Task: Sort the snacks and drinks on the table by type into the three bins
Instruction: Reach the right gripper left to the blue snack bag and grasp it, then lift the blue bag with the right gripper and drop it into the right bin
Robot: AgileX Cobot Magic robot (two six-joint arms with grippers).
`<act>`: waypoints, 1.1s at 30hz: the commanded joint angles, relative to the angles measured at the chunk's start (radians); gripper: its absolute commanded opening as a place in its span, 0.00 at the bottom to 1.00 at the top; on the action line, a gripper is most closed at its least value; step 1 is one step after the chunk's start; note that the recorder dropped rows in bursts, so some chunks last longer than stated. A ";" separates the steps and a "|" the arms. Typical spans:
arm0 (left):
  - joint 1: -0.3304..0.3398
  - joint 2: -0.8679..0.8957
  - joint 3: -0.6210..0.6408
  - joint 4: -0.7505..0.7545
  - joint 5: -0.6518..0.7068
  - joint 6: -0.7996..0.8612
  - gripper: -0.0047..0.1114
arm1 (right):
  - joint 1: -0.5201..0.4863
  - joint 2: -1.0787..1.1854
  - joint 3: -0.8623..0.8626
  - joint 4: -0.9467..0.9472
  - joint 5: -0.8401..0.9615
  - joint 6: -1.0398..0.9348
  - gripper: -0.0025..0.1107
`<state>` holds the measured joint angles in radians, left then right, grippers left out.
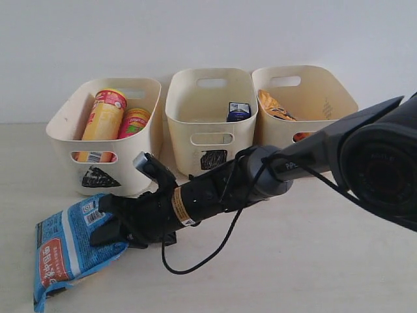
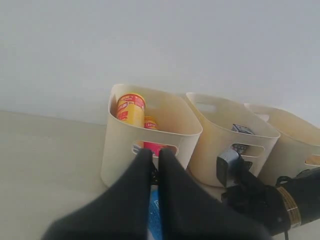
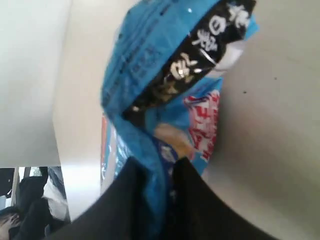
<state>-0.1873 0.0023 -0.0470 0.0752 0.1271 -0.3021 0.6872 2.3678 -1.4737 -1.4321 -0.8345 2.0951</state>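
While the left pincer (image 2: 156, 154) hung shut and empty, the right pincer (image 3: 156, 167) gripped the blue packet (image 1: 65, 251) on the table (image 1: 313, 261) before the left bin (image 1: 148, 124); next, presumably, a lift to the right bin (image 1: 326, 107) with the orange bag (image 1: 273, 105).

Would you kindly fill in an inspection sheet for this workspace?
Surface: pale beige table.
Job's things: yellow tube and pink tube in left bin; carton in middle bin; orange bag in right bin; blue packet on table.
Clutter: nothing seen.
End effectors: right end effector shut on blue packet; left end effector shut, empty.
Cables: black cable looping under right arm.
Surroundings: plain white wall.
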 commanded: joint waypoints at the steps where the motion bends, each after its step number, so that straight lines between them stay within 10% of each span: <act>1: 0.002 -0.002 0.004 0.004 -0.016 0.006 0.08 | -0.040 0.016 0.006 -0.043 -0.062 -0.001 0.02; 11: 0.002 -0.002 0.004 0.004 -0.016 0.006 0.08 | -0.142 0.015 0.006 -0.056 -0.380 -0.015 0.02; 33: 0.002 -0.002 0.004 0.004 -0.026 0.007 0.08 | -0.296 -0.606 0.012 -0.312 -0.387 0.000 0.02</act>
<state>-0.1873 0.0023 -0.0470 0.0752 0.1132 -0.3021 0.4508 1.8165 -1.4639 -1.7539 -1.2131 2.0980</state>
